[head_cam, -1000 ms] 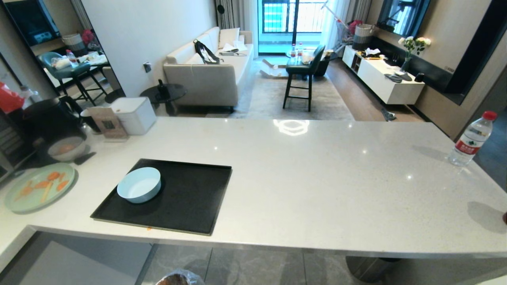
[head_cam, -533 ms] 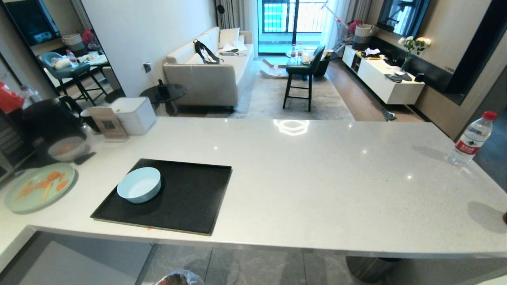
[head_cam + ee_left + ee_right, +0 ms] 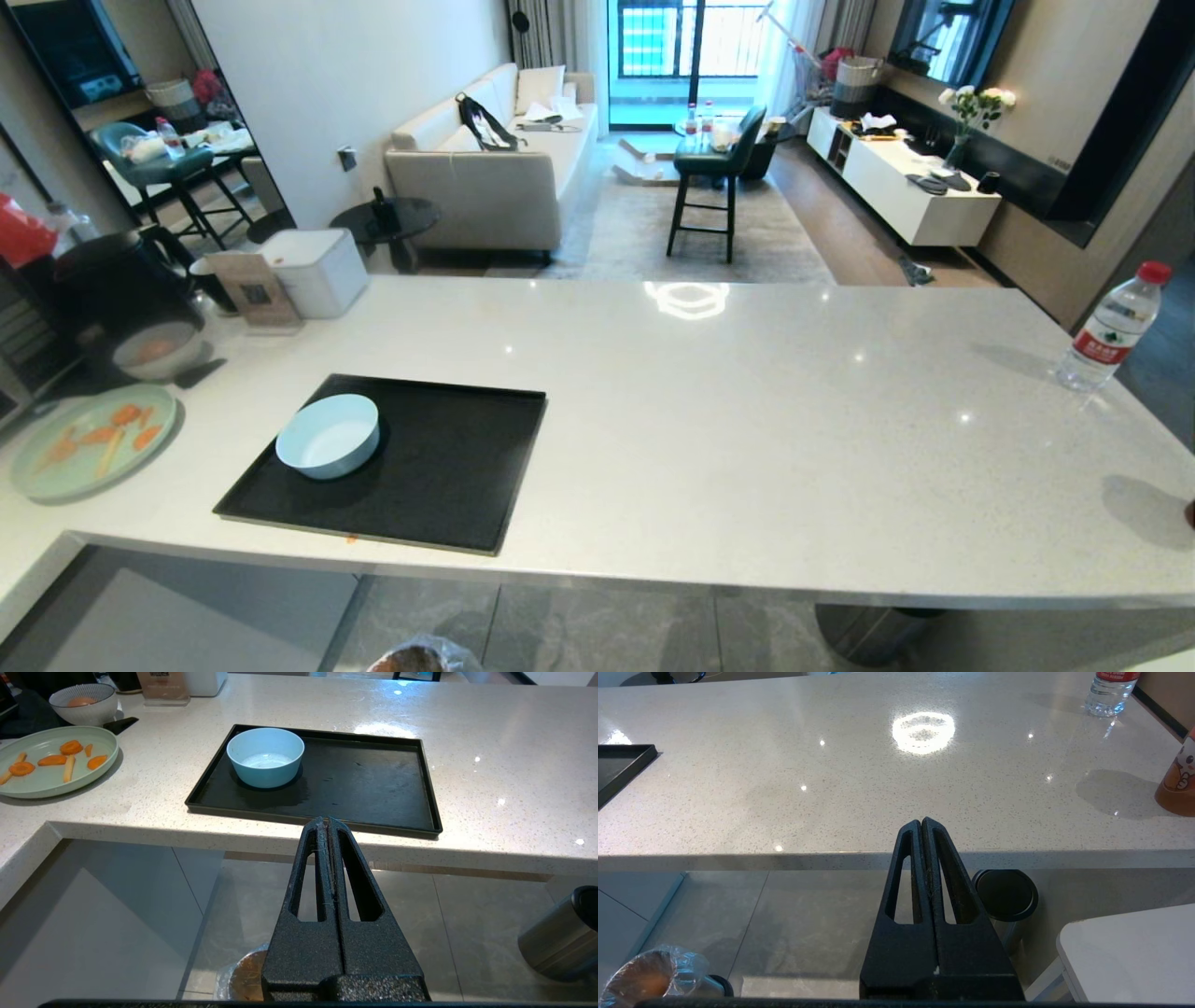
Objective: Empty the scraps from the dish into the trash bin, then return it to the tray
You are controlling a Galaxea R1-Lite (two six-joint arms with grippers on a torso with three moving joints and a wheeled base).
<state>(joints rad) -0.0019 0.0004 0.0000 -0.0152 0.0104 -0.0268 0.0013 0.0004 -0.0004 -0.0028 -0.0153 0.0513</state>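
The pale-blue dish (image 3: 328,436) (image 3: 265,757) stands upright on the left part of the black tray (image 3: 448,476) (image 3: 373,784), and its white inside is bare. Below the counter edge stands the trash bin (image 3: 420,658) (image 3: 243,975) (image 3: 649,975), its crinkled liner holding orange-brown scraps. A tiny orange bit (image 3: 351,539) lies by the tray's front rim. My left gripper (image 3: 325,821) hangs shut and holds nothing, in front of the counter and facing the tray. My right gripper (image 3: 921,822) is shut too, facing bare counter. Neither arm shows in the head view.
A pale-green plate (image 3: 56,476) with carrot slices and a grey-white bowl (image 3: 157,350) sit left of the tray. A steel bin with a black lid (image 3: 1006,895) stands under the counter on the right. A water bottle (image 3: 1116,327) is at the far right.
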